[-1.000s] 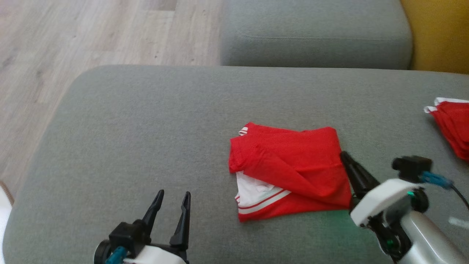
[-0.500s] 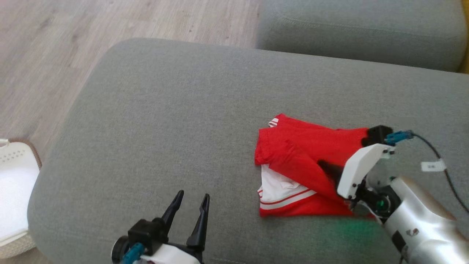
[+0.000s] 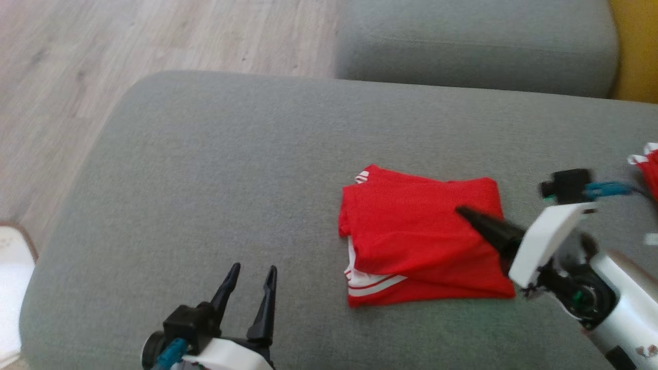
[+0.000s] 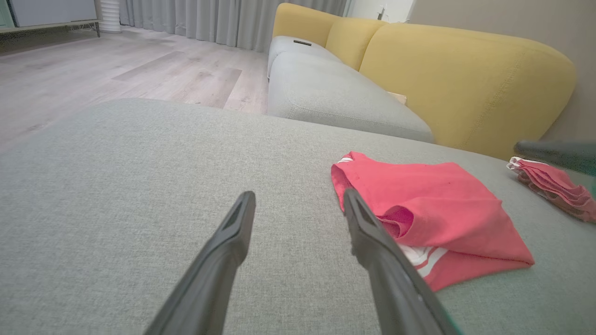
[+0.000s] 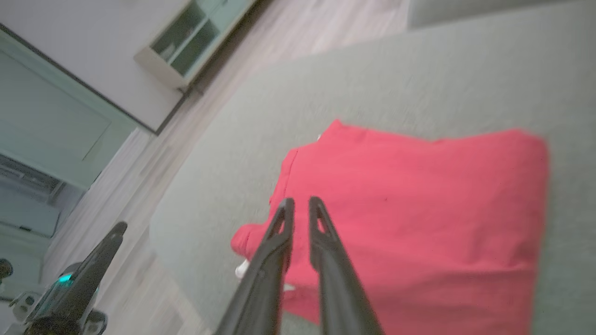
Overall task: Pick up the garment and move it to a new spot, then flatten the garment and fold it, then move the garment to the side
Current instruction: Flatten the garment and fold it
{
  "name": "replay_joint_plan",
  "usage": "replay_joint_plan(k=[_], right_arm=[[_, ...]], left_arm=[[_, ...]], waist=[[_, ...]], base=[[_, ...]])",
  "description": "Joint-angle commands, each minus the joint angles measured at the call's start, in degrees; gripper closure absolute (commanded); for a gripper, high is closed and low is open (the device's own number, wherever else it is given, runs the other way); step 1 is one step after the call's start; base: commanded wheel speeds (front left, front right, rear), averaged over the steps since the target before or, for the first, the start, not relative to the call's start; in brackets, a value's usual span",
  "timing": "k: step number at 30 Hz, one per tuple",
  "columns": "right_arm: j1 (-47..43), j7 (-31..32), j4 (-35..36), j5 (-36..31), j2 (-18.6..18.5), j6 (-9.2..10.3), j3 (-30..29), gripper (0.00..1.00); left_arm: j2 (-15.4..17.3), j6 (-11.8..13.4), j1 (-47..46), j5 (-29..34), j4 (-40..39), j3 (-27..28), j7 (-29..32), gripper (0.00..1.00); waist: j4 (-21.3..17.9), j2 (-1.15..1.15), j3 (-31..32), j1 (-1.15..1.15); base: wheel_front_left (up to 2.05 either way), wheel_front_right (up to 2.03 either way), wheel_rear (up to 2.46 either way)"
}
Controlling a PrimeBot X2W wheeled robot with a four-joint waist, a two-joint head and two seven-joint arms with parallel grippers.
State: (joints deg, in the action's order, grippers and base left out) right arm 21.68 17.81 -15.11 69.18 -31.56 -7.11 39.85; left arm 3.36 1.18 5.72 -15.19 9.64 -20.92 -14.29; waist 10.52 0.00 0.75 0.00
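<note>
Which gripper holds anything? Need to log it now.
Left gripper: open, empty, above the sofa.
Right gripper: nearly closed, holding nothing, over the red garment.

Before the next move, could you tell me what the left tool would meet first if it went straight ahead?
The left tool likely meets bare grey cushion first; the red shirt lies off to its right, though depth is unclear.

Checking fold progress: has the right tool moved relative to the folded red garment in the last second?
Yes. The right tool went from the folded red garment's right edge to over its top, tips pointing left.
</note>
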Motion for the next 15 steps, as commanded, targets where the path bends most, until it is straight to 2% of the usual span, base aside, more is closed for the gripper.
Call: replay_joint_plan(k=[1, 4, 8, 11, 15], right_arm=[[0.1, -1.6, 1.8, -0.9, -1.0, -0.37, -0.4, 0.00], [-1.7, -11.2, 1.8, -6.3, -2.8, -0.37, -1.3, 0.00], [-4.9, -22.0, 0.0, -12.1, -3.1, -0.37, -3.4, 0.00], [-7.7, -29.7, -2.1, -17.0, -1.5, -0.37, -6.4, 0.00], [-10.9, -32.6, -3.6, -25.2, 3.0, -0.37, -12.0, 0.00]], left_arm=[[-0.5, 0.1, -1.5, 0.4, -1.9, 2.1, -0.7, 0.00], [-0.4, 0.1, -0.7, 0.8, -2.2, 3.4, -0.7, 0.00], [-0.4, 0.3, 0.3, 1.6, -2.8, 4.6, -0.7, 0.00], [-0.3, 0.8, 1.2, 2.5, -3.7, 5.7, -0.7, 0.00], [-0.2, 1.6, 2.9, 4.2, -5.8, 7.4, -0.7, 0.00]], waist=[[-1.1, 0.00, 0.8, 0.00], [-2.7, 0.00, 1.8, 0.00], [-4.4, 0.00, 2.9, 0.00], [-5.4, 0.00, 3.8, 0.00], [-7.0, 0.00, 4.2, 0.00]], base=[[0.00, 0.00, 0.00], [0.00, 0.00, 0.00], [0.00, 0.00, 0.00], [0.00, 0.00, 0.00], [0.00, 0.00, 0.00]])
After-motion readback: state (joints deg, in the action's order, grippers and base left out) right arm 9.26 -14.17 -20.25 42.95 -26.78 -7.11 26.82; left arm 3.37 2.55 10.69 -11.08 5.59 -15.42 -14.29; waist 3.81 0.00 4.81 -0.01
